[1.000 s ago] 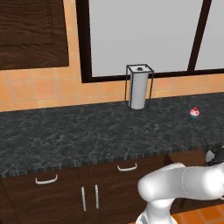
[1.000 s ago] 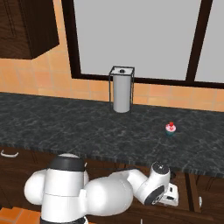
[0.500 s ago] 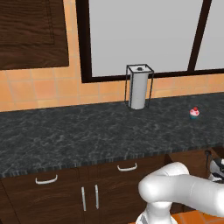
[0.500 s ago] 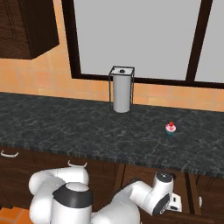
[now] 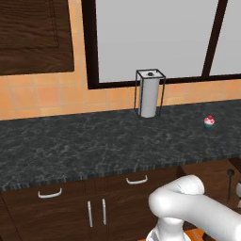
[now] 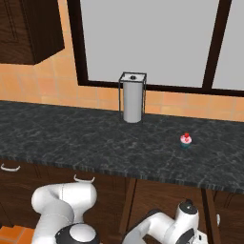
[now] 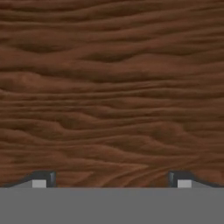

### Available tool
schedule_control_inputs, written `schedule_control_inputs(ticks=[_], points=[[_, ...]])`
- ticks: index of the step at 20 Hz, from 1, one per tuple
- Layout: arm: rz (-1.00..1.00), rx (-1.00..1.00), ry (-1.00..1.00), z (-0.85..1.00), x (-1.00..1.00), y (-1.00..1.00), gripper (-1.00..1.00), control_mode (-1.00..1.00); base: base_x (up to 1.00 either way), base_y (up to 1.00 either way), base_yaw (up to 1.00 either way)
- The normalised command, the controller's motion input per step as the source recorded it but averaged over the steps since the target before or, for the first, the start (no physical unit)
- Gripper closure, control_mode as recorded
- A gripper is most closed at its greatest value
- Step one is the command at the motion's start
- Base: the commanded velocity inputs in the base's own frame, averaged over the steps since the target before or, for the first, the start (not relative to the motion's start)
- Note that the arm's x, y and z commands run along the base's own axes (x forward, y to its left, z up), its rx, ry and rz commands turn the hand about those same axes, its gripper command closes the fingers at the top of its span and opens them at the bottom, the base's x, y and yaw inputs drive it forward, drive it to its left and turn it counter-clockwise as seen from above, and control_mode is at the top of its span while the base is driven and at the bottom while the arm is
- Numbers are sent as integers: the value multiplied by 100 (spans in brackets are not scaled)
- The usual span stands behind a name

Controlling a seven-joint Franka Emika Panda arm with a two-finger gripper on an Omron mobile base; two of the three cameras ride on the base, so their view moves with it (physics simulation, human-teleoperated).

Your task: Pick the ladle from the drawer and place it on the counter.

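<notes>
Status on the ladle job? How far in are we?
Early. Done: nothing yet visible; no ladle lies on the counter, which carries a paper towel holder and a small cupcake. In hand: the arm reaches low below the counter's right end, and the gripper is open and empty, facing a wood panel up close. Left: grasping the ladle, lifting it, setting it on the counter.

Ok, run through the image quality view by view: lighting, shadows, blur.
Left base view: flat, even light, soft edges, counter free of glare. Right base view: same, paper towel holder casts no clear shadow. Hand view: wood grain blurred and close, hand fingertips wide apart.
</notes>
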Motion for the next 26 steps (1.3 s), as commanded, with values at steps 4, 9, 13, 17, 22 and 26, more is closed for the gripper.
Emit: schedule_control_inputs(ticks=[4, 9, 13, 17, 22, 26], points=[[0, 0, 7, -56, -100, -40, -100, -100, 0, 0, 0], [0, 0, 4, -63, -100, -48, -100, -100, 0, 0, 0], [0, 0, 2, -30, -65, -29, -100, -100, 0, 0, 0], [0, 0, 0, 0, 0, 0, -100, -100, 0, 0, 0], [-4, 0, 0, 12, 14, 0, -100, -100, 0, 0, 0], [-9, 0, -9, 64, 57, 22, -100, -100, 0, 0, 0]])
